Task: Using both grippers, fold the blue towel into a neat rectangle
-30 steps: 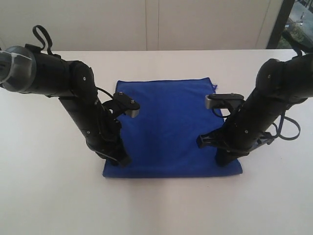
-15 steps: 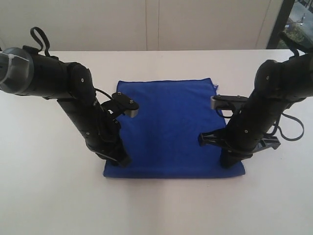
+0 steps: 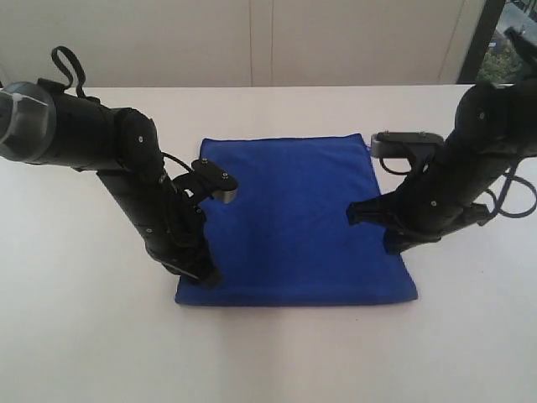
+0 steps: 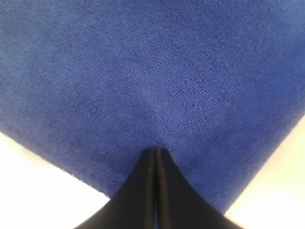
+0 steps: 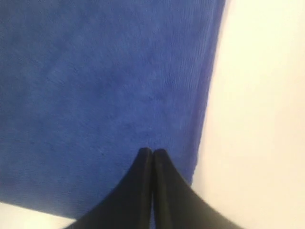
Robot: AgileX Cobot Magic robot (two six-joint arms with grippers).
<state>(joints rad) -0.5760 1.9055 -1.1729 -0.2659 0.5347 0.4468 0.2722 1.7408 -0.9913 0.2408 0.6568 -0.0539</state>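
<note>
The blue towel (image 3: 294, 210) lies spread flat on the white counter (image 3: 84, 336), a plain deep-blue cloth with straight edges and a smooth surface. The 2 black arms come down toward it from either side. The left gripper (image 3: 210, 277) has its fingers (image 4: 145, 171) pressed together, tips on the towel's near left corner. The right gripper (image 3: 393, 248), fingers (image 5: 140, 171) likewise together, points at the cloth just inside its right edge; it does not touch it.

The right hand (image 3: 393, 246) has been moved off the blue towel's (image 3: 294, 218) near right corner, up along that edge; corner's been left uncovered.
</note>
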